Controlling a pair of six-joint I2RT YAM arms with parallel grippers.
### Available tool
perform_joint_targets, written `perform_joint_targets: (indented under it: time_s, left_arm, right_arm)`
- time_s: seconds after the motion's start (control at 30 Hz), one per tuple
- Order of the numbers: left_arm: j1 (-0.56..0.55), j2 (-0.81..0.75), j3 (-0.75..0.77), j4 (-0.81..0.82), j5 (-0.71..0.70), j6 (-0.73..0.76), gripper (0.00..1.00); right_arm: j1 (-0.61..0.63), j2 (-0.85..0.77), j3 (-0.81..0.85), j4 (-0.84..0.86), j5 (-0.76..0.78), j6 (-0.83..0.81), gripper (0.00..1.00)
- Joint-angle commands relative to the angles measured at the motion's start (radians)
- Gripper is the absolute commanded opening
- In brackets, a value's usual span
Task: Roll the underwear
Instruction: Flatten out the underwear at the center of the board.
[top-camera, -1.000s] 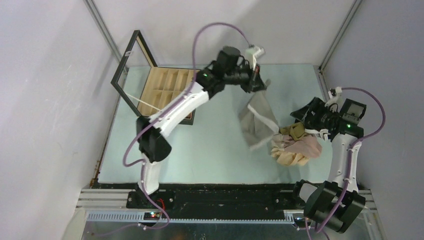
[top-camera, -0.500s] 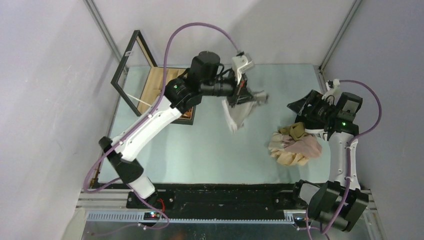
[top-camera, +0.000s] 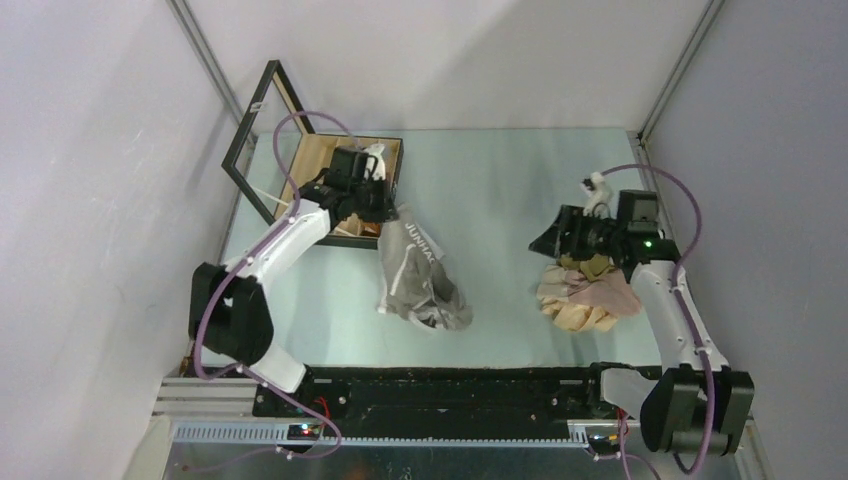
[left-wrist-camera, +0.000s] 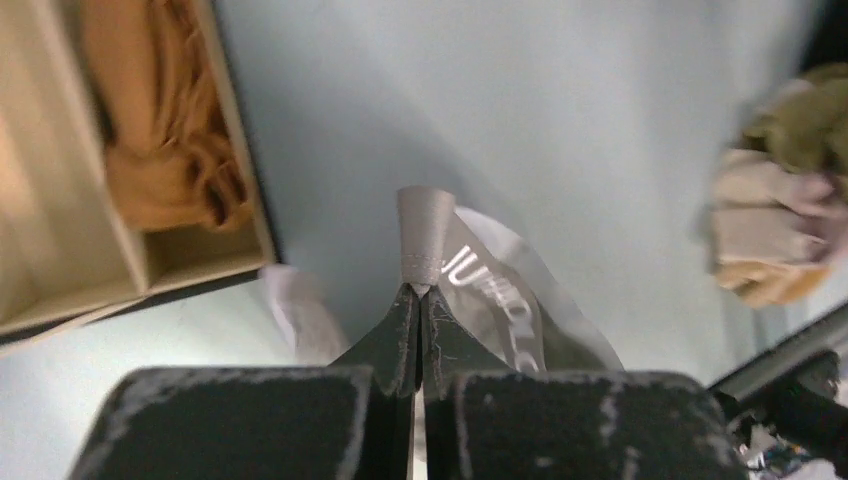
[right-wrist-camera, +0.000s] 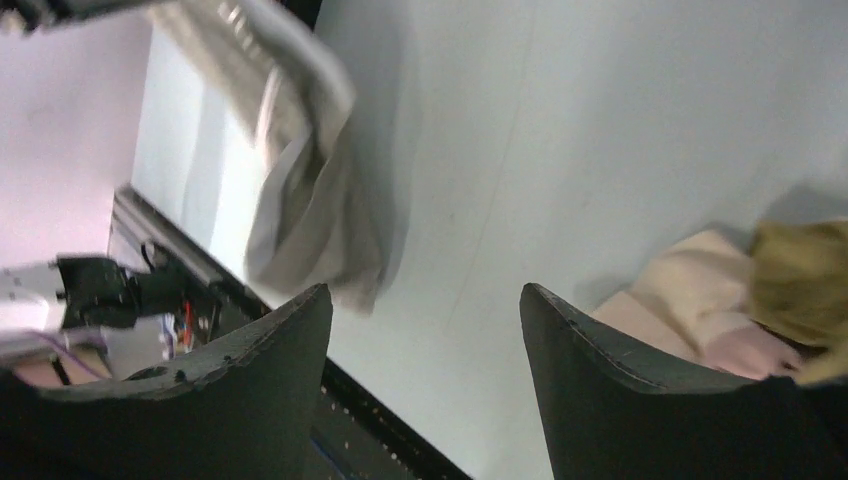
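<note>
My left gripper (top-camera: 385, 213) is shut on the waistband of the grey underwear (top-camera: 415, 280), which hangs from it down to the mat left of centre. In the left wrist view the jaws are pressed together on the grey band (left-wrist-camera: 424, 235). A rust-brown garment (left-wrist-camera: 160, 150) lies in a compartment of the wooden box (top-camera: 322, 165). A pile of beige, pale pink and olive underwear (top-camera: 585, 295) lies at the right. My right gripper (top-camera: 548, 238) is open and empty, held above the mat just left of that pile; the pile shows in its wrist view (right-wrist-camera: 740, 300).
The black-framed wooden box stands open at the back left with its lid (top-camera: 255, 130) raised. The black front rail (top-camera: 450, 385) runs along the near edge of the pale green mat (top-camera: 480, 180).
My left arm has swung the grey garment from the back centre to the left and down, beside the box. My right arm has moved left, away from the pile's right side.
</note>
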Motion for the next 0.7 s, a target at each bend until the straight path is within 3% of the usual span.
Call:
perform_joint_targets:
  time_s: [0.0,0.3,0.43,0.5,0.67]
  left_arm:
    - [0.066,0.03,-0.046,0.045,-0.056,-0.099,0.0]
    - [0.107,0.062,-0.075,0.051,-0.051,-0.116,0.0]
    - [0.132,0.056,-0.09,0.054,-0.029,-0.135,0.0]
    - [0.142,0.052,-0.093,0.05,-0.024,-0.141,0.0]
    - [0.15,0.04,-0.099,0.055,-0.021,-0.15,0.0]
  right_arm:
    - [0.166,0.072,-0.006,-0.034,0.048,-0.081,0.74]
    - [0.461,0.294,0.052,0.108,0.093,-0.164,0.77]
    - [0.437,0.474,0.156,0.126,0.223,0.037,0.74]
    - [0.413,0.534,0.191,0.099,0.264,0.13,0.68]
    - [0.42,0.613,0.21,0.085,0.265,0.2,0.65]
